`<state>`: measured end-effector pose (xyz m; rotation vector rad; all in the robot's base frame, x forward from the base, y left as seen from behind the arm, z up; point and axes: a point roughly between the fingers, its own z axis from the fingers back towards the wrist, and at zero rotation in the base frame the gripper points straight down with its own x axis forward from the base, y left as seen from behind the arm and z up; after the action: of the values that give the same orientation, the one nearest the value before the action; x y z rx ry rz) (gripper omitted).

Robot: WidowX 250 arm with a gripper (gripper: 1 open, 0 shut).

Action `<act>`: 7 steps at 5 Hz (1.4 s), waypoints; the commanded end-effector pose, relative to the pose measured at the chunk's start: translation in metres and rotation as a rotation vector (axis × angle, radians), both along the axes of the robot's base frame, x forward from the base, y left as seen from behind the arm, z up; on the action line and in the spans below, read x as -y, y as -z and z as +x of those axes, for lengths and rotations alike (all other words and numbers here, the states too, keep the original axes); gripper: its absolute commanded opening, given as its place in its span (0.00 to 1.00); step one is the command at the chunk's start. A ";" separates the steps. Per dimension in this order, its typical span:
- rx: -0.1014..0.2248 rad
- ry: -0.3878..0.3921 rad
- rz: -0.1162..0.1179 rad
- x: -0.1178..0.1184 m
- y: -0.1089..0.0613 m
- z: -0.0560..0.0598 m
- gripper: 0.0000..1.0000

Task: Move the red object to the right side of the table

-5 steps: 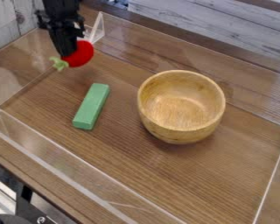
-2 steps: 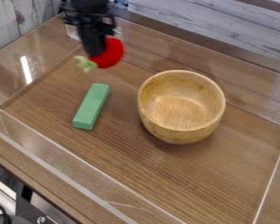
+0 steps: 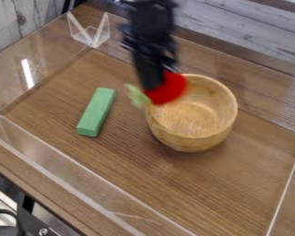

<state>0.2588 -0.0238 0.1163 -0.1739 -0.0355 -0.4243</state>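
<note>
One red object, a small plush fruit, hangs clenched in my claw, lifted off the table at the wooden bowl's left rim, held high, I judge, to clear that bowl heading right, the green block lying apart.

I'm getting soft, fairly bright, even light. Pale glare streaks the acrylic wall at upper left and puts a sheen on the table. The arm and the red object, upper centre, are smeared. The bowl looks sharper, with faint shadow at its base. The feed is coarse.
</note>
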 end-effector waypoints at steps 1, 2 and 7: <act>0.038 0.071 -0.004 0.033 0.000 -0.014 0.00; 0.042 0.144 -0.020 0.062 0.015 -0.027 0.00; 0.122 0.269 -0.074 0.092 0.045 -0.054 0.00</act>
<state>0.2008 -0.1163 0.0619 -0.2265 -0.1078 -0.7005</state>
